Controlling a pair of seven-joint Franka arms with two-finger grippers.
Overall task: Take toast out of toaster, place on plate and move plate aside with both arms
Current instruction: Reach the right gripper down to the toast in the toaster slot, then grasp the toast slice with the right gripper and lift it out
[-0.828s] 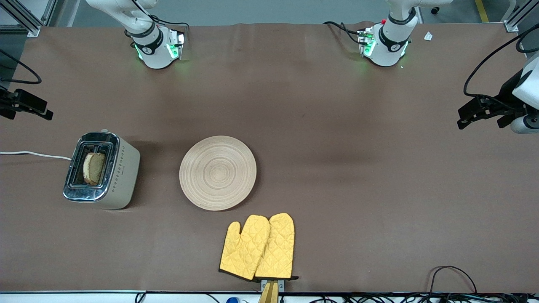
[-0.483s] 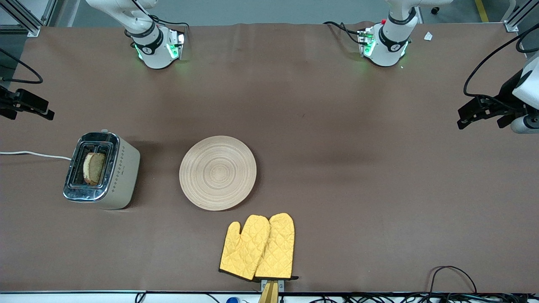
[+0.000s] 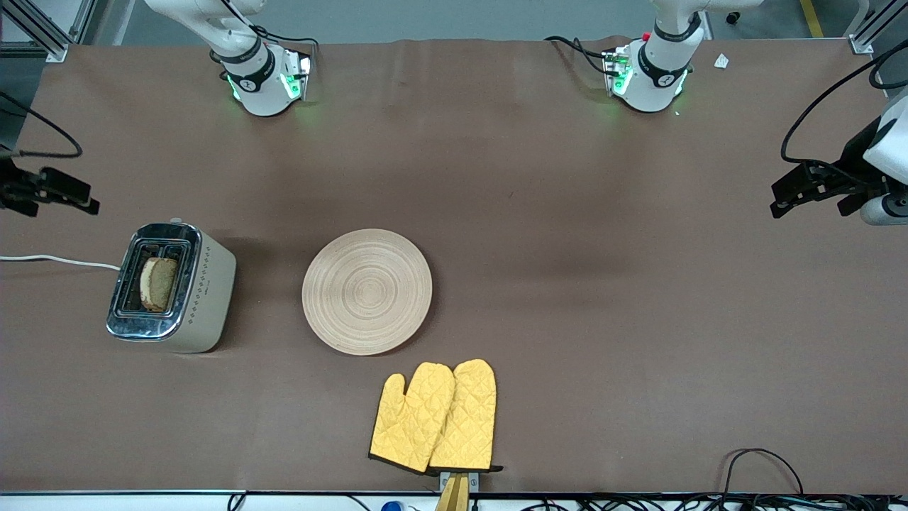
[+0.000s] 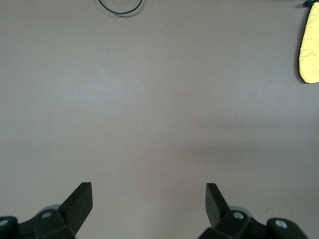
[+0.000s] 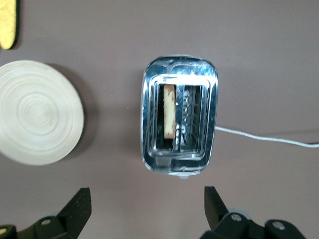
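toast (image 3: 158,283) stands on edge in toaster (image 3: 172,287) slot.

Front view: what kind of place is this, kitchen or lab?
Likely a robotics lab bench staged as a kitchen: two Franka arm bases bolted to a brown-covered table, loose cables at its edge, with a toaster and oven mitts as props.

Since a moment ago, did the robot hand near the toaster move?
Yes. The right gripper has shifted lower in the front view, closer to the toaster, which has stayed put with the toast in it.
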